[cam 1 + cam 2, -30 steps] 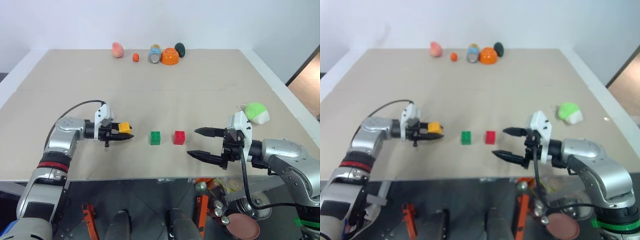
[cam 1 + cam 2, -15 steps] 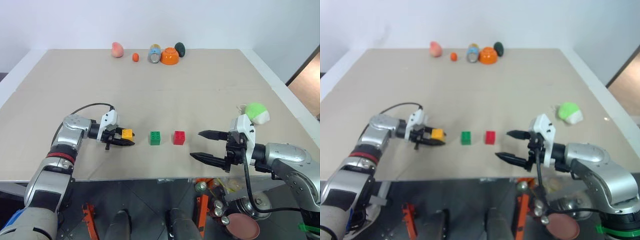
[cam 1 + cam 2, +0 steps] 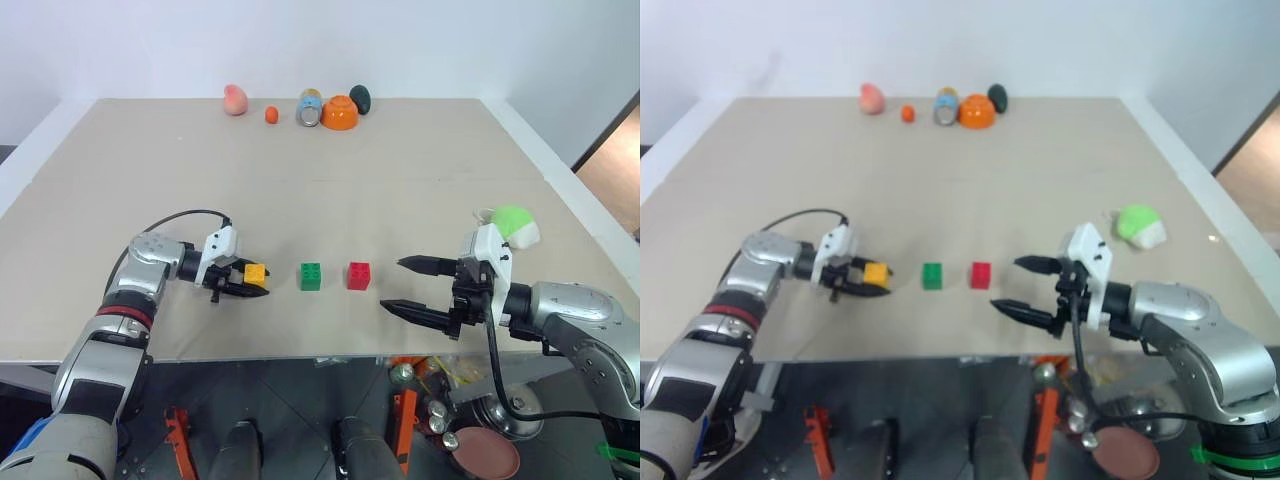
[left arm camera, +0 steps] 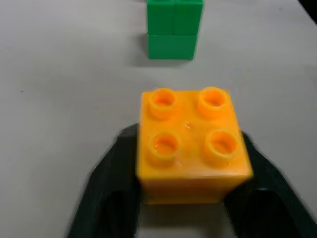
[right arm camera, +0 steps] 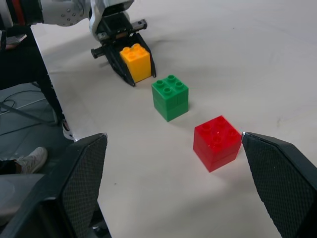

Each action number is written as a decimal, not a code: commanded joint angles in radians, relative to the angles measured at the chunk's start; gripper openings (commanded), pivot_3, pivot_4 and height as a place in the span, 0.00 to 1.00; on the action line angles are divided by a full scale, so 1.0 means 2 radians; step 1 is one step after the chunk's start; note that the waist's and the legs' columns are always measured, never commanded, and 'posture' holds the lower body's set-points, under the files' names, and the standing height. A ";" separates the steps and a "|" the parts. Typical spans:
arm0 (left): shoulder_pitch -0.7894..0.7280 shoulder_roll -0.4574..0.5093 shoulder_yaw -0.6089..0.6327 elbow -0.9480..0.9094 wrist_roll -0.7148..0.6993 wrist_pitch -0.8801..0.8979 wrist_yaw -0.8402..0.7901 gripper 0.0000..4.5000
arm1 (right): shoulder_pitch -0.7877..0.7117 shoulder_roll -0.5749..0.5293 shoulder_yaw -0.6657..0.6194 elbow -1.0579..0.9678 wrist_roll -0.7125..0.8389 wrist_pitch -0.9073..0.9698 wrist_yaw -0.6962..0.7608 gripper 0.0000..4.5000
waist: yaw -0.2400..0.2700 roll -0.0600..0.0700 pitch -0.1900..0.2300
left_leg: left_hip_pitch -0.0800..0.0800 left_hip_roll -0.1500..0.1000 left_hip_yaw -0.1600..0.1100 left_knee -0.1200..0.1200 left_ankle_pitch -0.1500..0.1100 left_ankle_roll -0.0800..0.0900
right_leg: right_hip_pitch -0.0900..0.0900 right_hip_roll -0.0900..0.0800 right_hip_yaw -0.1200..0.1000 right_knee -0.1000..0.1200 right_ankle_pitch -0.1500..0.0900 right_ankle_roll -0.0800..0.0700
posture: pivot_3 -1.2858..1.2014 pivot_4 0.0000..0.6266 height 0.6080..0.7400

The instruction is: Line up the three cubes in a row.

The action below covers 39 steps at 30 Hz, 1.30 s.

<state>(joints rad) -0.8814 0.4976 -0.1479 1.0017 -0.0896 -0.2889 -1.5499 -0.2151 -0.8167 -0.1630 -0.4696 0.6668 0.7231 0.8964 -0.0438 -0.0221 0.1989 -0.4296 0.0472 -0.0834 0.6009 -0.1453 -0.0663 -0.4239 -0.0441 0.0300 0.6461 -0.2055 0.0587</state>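
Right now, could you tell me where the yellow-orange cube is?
In the left eye view the yellow-orange cube sits on the table between the left gripper's fingers, just left of the green cube.

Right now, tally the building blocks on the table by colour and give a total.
Yellow-orange block: 1
Green block: 1
Red block: 1
Total: 3

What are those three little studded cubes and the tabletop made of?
The yellow-orange cube, green cube and red cube look like moulded plastic: smooth, slightly glossy, crisp round studs. The table looks like matte beige board, possibly laminate or painted wood.
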 commanded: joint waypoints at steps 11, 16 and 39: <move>0.011 0.061 0.026 -0.022 -0.004 -0.017 0.007 0.89 | -0.047 -0.002 0.008 0.013 0.005 -0.011 0.018 1.00 | -0.002 0.000 0.000 | 0.000 0.001 0.000 0.000 0.002 0.002 | 0.000 0.001 0.000 0.000 0.002 -0.002 | 0.52 0.24 0.99; 0.060 0.128 0.035 -0.115 -0.050 0.033 -0.030 0.89 | -0.080 -0.004 0.024 0.038 -0.002 -0.021 0.039 1.00 | -0.002 0.000 0.000 | -0.001 0.002 0.001 -0.001 0.001 0.002 | -0.001 0.002 0.000 0.000 0.001 -0.001 | 0.52 0.24 0.99; 0.434 -0.026 0.278 -0.648 -0.184 0.434 0.578 0.89 | -0.060 0.132 -0.032 0.111 -0.116 -0.057 -0.212 1.00 | 0.001 0.000 0.000 | 0.000 0.003 0.005 -0.001 0.000 0.000 | -0.001 0.002 0.002 0.001 0.000 -0.001 | 0.52 0.24 0.99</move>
<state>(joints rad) -0.0171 0.4591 0.4130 -0.2239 -0.4695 0.5727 -0.4460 -0.3264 -0.5718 -0.1589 -0.2119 0.4267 0.6238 0.5389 -0.0418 -0.0226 0.1991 -0.4284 0.0538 -0.0740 0.5996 -0.1453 -0.0653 -0.4253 -0.0410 0.0331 0.6470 -0.2051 0.0562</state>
